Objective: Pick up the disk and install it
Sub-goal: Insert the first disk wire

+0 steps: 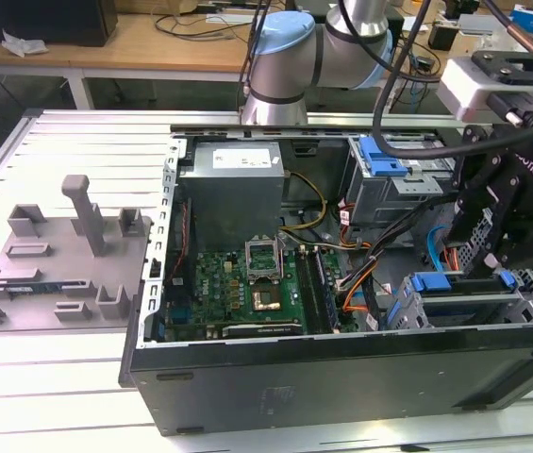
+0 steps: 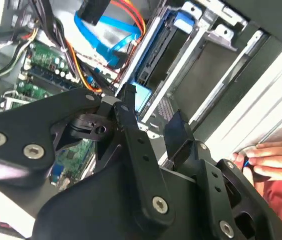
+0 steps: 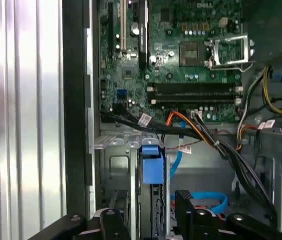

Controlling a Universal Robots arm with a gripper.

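Seating is the step in hand, by the look of it: the disk (image 3: 150, 171) stands on edge in a slot of the drive cage (image 3: 115, 167), which in the exterior view lies at about three o'clock from the motherboard (image 1: 238, 278). The gripper (image 3: 148, 209) hangs over the cage, released, with one finger on each side of the disk's thin edge and daylight between pads and metal, so it grasps nothing. Whether the disk is fully home in its slot cannot be told. To do this step well, the wrist should stay square to the slot, so that any push goes straight down the cage rails and not across them. A tilt would likely bind the blue bracket against the sheet metal. The spread fingers should also stay off the cage walls and off the blue cable (image 3: 208, 201) and the orange-and-black cable bundle (image 3: 200, 134) just beside the cage, since either could snag. The disk's long axis runs from nine to three o'clock in the exterior view, roughly parallel to the near case wall (image 1: 341, 363). Its blue tab end points to nine o'clock, at the motherboard, and its broad faces stand upright. A person's hand (image 2: 275, 156) rests on the ribbed table (image 3: 26, 150) outside the case wall, near the cage and worth minding.
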